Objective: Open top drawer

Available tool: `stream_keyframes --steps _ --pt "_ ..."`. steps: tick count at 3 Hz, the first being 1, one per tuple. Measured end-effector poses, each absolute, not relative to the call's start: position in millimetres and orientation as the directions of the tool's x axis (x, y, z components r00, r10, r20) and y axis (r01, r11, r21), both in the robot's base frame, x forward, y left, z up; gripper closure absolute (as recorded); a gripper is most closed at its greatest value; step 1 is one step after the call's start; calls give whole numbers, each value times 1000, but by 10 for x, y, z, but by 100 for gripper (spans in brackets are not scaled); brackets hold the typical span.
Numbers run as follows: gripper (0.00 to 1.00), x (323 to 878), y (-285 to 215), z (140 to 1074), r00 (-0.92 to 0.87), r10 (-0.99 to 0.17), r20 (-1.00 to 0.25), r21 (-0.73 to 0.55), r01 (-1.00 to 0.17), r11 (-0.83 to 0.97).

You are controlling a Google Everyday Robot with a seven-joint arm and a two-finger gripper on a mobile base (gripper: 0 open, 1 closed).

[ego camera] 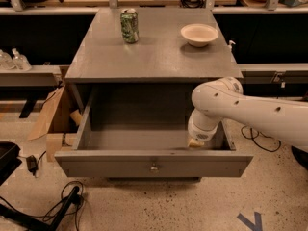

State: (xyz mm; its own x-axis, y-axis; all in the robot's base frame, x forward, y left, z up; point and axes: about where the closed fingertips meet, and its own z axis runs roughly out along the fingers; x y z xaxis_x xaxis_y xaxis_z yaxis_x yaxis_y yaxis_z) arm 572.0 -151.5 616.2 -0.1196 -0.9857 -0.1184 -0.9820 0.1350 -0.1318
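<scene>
The cabinet (154, 57) has its top drawer (106, 165) pulled well out towards me, long axis running left to right, knob facing front. The gripper (196, 142) dips inside the drawer's right end, perhaps touching the floor. Whether it grips anything, I cannot tell.
</scene>
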Motion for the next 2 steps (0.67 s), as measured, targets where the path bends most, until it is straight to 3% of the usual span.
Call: stream_keyframes --steps 2 --pt "100 5298 -1569 6208 -128 -988 -87 -85 -987 136"
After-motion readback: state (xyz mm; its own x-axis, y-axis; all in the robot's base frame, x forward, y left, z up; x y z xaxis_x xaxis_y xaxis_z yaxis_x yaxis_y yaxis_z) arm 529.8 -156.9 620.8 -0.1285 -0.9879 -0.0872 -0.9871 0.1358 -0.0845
